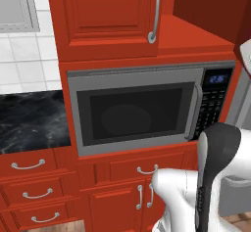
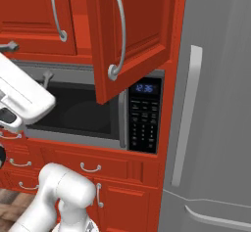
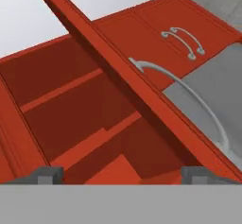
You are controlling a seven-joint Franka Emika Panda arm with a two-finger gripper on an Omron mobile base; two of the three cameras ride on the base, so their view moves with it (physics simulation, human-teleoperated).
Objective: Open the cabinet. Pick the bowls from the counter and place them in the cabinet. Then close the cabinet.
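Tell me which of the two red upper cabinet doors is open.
The right-hand door, nearest the refrigerator, swings out over the microwave. The left door sits flush.

Matt red wooden cabinet (image 2: pixel 132 30), polished silver handle (image 2: pixel 117 28), brushed-metal microwave (image 1: pixel 135 108).

The microwave (image 2: pixel 93 113) carries the one legible marking: a small blue clock display (image 2: pixel 146 88) at the top of its dark control panel (image 2: pixel 144 118), reading about 12:36. In the left base view the same display (image 1: pixel 216 79) is blurred. The keypad labels below are too small to read.
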